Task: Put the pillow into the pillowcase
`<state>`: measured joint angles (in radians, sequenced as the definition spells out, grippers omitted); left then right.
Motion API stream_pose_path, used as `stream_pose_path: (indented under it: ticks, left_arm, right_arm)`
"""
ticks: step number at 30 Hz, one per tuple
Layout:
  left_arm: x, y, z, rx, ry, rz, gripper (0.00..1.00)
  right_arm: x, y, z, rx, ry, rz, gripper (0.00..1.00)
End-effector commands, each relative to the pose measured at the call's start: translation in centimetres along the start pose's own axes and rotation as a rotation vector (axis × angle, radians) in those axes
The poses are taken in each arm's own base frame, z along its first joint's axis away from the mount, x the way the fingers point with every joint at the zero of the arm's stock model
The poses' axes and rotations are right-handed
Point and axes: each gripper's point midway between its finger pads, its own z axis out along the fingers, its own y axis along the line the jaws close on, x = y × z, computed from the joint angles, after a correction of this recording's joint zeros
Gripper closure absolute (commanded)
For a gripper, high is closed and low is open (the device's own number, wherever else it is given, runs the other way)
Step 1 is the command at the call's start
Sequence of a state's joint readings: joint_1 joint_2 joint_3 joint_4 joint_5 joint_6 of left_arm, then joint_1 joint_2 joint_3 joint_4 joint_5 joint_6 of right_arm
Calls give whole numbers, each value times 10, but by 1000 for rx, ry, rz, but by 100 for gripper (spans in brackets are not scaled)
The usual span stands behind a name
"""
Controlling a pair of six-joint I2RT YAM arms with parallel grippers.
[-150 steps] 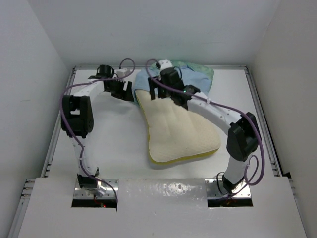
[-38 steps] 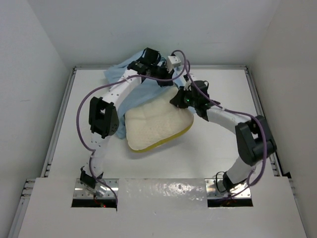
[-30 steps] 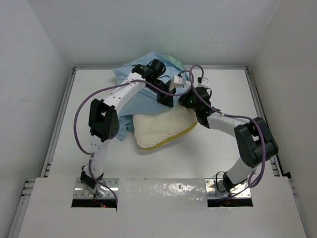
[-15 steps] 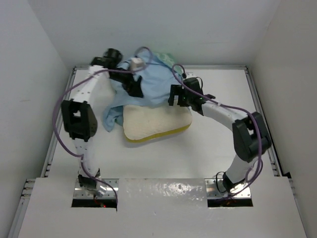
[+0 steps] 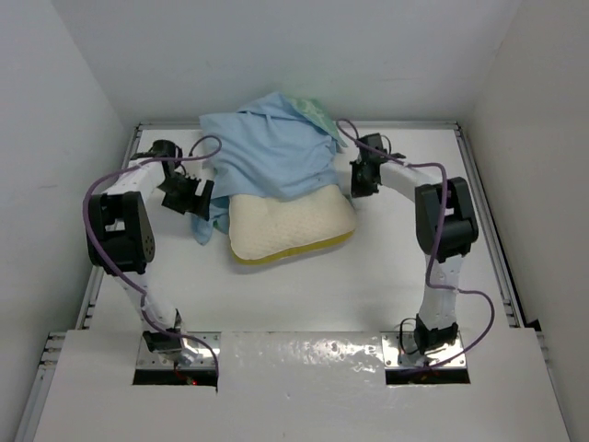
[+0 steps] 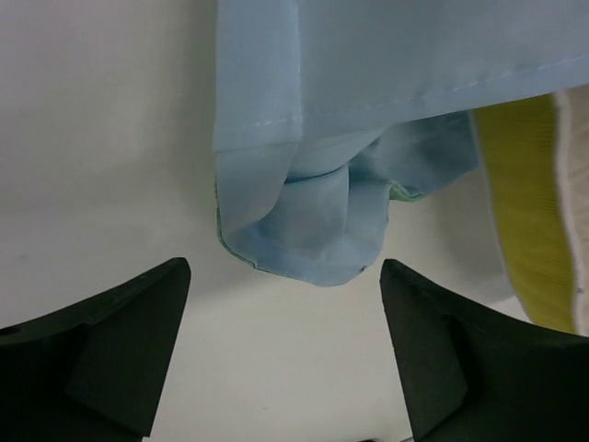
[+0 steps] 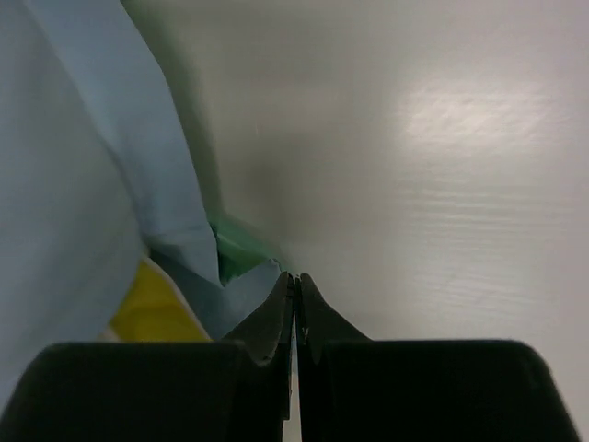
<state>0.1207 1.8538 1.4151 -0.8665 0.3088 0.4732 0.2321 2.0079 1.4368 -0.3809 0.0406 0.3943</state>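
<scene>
Hovering the left gripper (image 5: 193, 195) wide open and empty at nine o'clock, facing the pillowcase's (image 5: 267, 152) drooping corner. Pressing the right gripper (image 7: 294, 278) fully closed at two o'clock against its edge, possibly pinching cloth. Covering only the twelve o'clock half of the centred pillow (image 5: 290, 226); seemingly leaving the yellow-banded near half needing pulling in.

A white table (image 5: 386, 276) with rails (image 5: 495, 230) along its left and right sides carries a cream pillow (image 5: 290, 226) lying flat near the middle, its yellow edge band toward the near side. A light blue pillowcase (image 5: 267, 152) is heaped over the pillow's far part, and a fold of it spills onto the tabletop just left of the pillow.
</scene>
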Motion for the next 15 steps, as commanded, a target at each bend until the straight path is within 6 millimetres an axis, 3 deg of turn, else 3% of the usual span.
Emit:
stream_pose_path:
  ticks: [1,2,3,7,8,9,11,13,14,15]
  left_arm:
    - [-3,11,11,-38,-35,-28,17]
    - [3,10,17,-28,-27,-38,16]
    - [2,12,23,-27,-33,-39,16]
    - [7,27,41,-66,-7,-54,15]
    - [12,34,47,-68,13,-69,15]
    - [9,38,47,-63,10,-71,15]
    - [15,46,51,-46,20,-91,15]
    - [18,52,51,-36,12,-98,15]
    - [19,53,52,-32,12,-94,15]
    - [21,55,52,-36,14,-96,15]
  right_arm:
    - [16,34,4,-123,53,-37,100]
    - [35,34,6,-120,68,-46,100]
    - [32,51,-4,-140,21,-80,100]
    - [56,84,-7,-162,29,-156,100]
    - [66,101,-10,-200,42,-170,100]
    - [58,114,-18,-242,-5,-168,100]
    - [70,119,-23,-258,-13,-142,97]
    - [70,111,-30,-224,-41,-110,69]
    - [70,95,-27,-139,-57,-108,51]
    - [69,87,-26,-100,-62,-111,45]
